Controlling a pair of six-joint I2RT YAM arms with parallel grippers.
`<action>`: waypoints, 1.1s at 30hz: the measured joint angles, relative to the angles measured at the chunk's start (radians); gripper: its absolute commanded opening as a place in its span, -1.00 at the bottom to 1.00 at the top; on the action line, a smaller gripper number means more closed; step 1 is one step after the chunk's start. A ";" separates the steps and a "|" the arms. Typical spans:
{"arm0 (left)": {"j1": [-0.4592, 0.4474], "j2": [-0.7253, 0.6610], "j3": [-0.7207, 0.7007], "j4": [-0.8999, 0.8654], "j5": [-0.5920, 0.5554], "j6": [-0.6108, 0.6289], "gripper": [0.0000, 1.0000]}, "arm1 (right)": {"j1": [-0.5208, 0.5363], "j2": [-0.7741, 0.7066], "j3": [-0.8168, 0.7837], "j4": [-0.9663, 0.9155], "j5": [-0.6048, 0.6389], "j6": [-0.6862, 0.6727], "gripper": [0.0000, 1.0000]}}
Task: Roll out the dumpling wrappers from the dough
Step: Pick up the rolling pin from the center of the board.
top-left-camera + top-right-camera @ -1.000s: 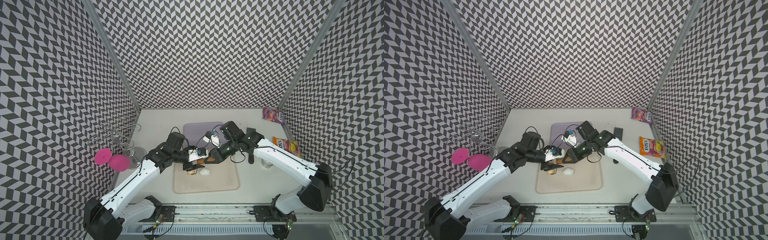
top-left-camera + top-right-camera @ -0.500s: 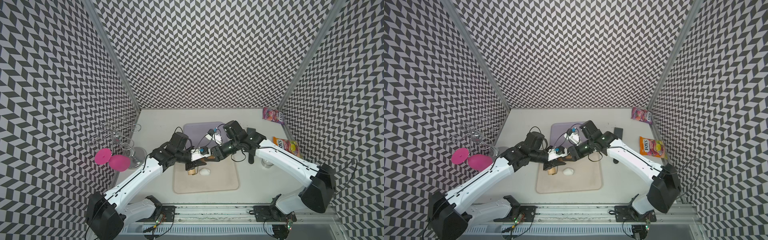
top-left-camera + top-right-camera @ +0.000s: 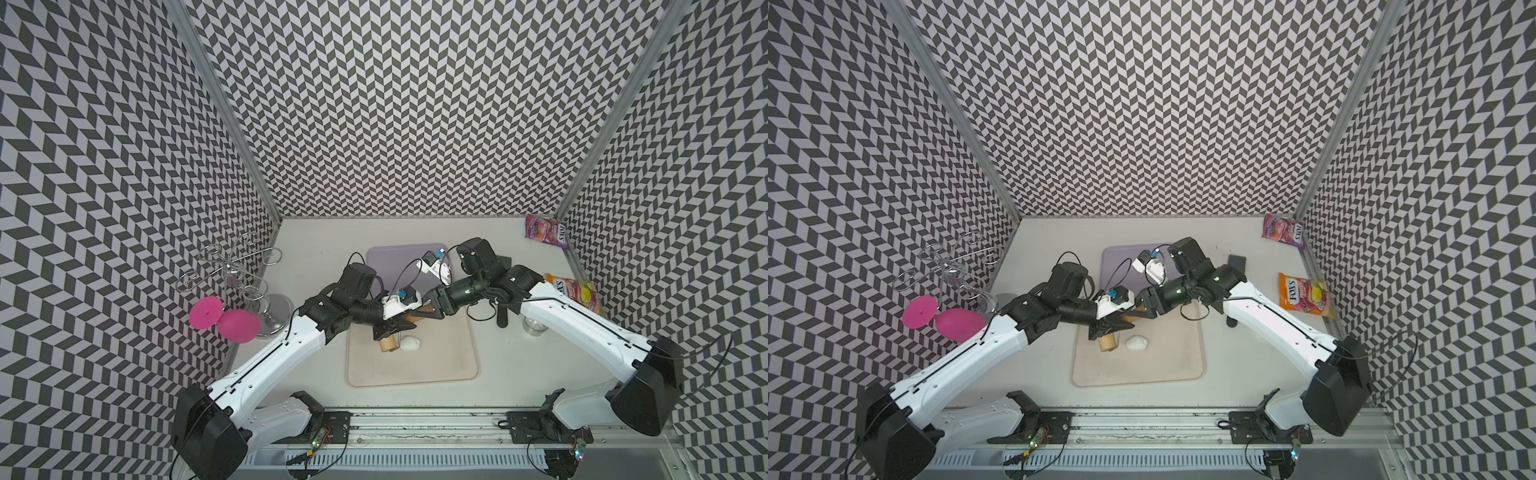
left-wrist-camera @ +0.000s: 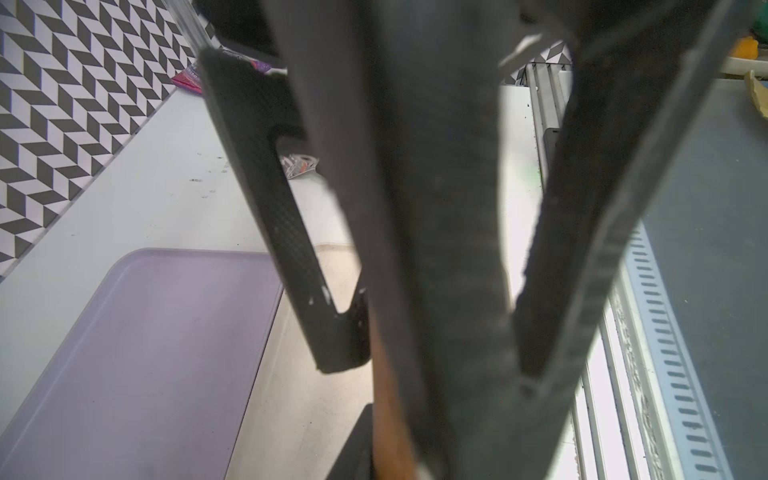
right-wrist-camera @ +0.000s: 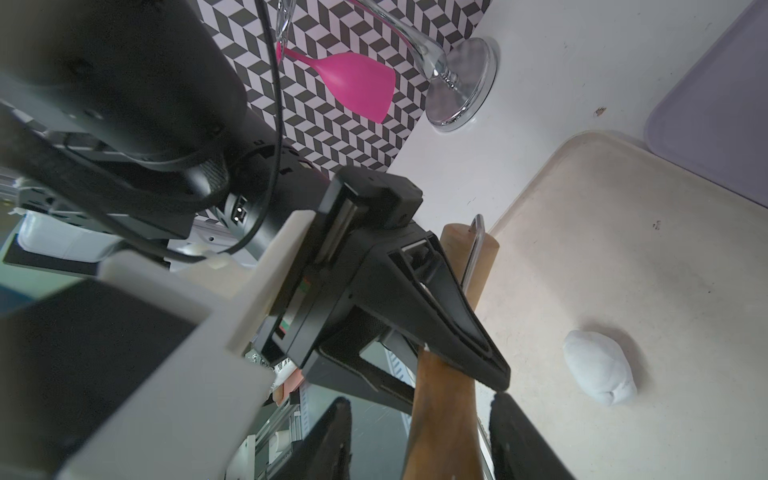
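The dough [image 3: 409,344] is seen unrolled near the middle of the mat [image 3: 440,368]; the wooden roller [image 3: 388,345] is clamped by the left gripper [image 3: 399,328], the right gripper [image 5: 419,399] spread open.

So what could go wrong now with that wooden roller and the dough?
Only the left claw pinches the wooden roller; the right claw stands open around its handle. The roller may tip or slip.
The claws sit very close, so pulling apart could knock it.
The dough lump lies loose on the beige mat beside the roller; a crooked push might shove it aside instead of flattening it.
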 measured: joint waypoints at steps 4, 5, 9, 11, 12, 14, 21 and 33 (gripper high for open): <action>0.000 0.000 0.000 0.005 0.000 0.000 -1.00 | 0.000 0.005 0.000 -0.012 0.001 -0.017 0.11; 0.000 0.000 0.000 0.005 0.000 0.000 -1.00 | 0.000 0.006 0.000 -0.015 0.000 -0.020 0.11; 0.000 0.000 0.000 0.005 0.000 0.000 -1.00 | 0.000 0.018 0.000 -0.019 -0.002 -0.026 0.10; 0.000 0.000 0.000 0.005 0.001 0.000 -1.00 | 0.000 0.026 0.000 -0.019 -0.002 -0.029 0.09; 0.000 0.000 0.000 0.005 0.001 0.000 -1.00 | 0.000 0.032 0.000 -0.019 -0.003 -0.030 0.09; 0.000 0.000 0.000 0.005 0.001 0.000 -1.00 | 0.000 0.041 0.000 -0.019 -0.002 -0.033 0.09; 0.003 0.002 0.000 0.003 0.000 -0.001 -1.00 | 0.000 0.056 -0.002 -0.019 -0.010 -0.039 0.07; 0.006 0.008 0.000 0.003 0.000 -0.014 -1.00 | 0.004 0.076 -0.005 -0.018 -0.017 -0.041 0.06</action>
